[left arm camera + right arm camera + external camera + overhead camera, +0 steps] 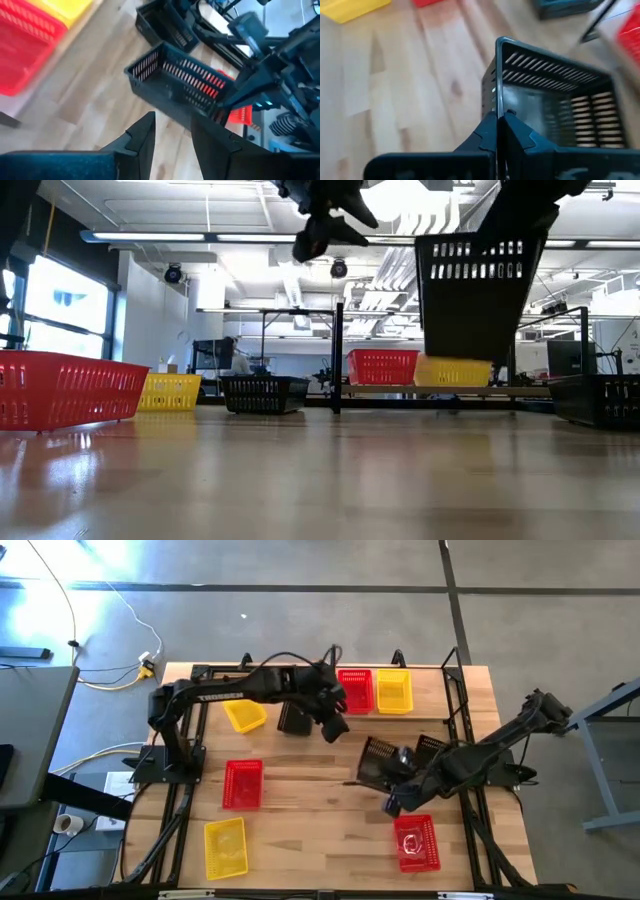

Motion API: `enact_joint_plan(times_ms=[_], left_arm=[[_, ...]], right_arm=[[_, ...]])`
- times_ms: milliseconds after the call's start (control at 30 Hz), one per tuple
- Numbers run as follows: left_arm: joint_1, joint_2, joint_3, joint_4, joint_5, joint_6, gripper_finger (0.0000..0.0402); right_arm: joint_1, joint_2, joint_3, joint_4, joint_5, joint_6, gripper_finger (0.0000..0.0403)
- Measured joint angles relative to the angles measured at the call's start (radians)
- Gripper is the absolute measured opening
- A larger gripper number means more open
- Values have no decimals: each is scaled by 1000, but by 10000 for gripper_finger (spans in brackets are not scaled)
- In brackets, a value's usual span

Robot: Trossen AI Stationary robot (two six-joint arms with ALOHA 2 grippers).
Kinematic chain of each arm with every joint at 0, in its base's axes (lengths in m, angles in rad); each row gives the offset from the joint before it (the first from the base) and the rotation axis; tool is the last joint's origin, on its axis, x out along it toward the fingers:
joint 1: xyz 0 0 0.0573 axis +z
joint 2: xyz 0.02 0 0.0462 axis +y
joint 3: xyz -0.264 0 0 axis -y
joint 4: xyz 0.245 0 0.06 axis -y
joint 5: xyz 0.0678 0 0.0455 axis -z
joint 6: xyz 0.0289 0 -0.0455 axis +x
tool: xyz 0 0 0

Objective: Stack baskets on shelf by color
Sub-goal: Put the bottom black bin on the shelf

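Note:
My right gripper (392,770) is shut on a black basket (377,762) and holds it off the table right of centre; the low view shows that basket (475,300) hanging in the air. My left gripper (335,727) hovers open, above the table near the shelf (428,692), touching nothing. One red basket (355,690) and one yellow basket (393,692) sit side by side on the shelf board. Two more black baskets (295,718) (430,747) rest on the table. My right gripper pinches one short side wall of the black basket at its rim (498,107), one finger inside and one outside. The basket is lifted clear and hangs tilted, with its open side facing sideways.
On the tabletop lie a yellow basket (245,716) at far left, a red basket (242,785), another yellow basket (225,846) at near left, and a red basket (417,842) at near right. Black frame rails run along both table sides.

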Motion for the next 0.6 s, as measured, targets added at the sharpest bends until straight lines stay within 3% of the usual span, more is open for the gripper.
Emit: enact_joint_plan(times_ms=[300,600], left_arm=[[38,-27,0,-1,-8,39,113],[76,-27,0,-1,4,63,113]], right_arm=[[-14,-178,0,-224,195,-153,0],[-122,-382,0,-470,250,-322,0]])
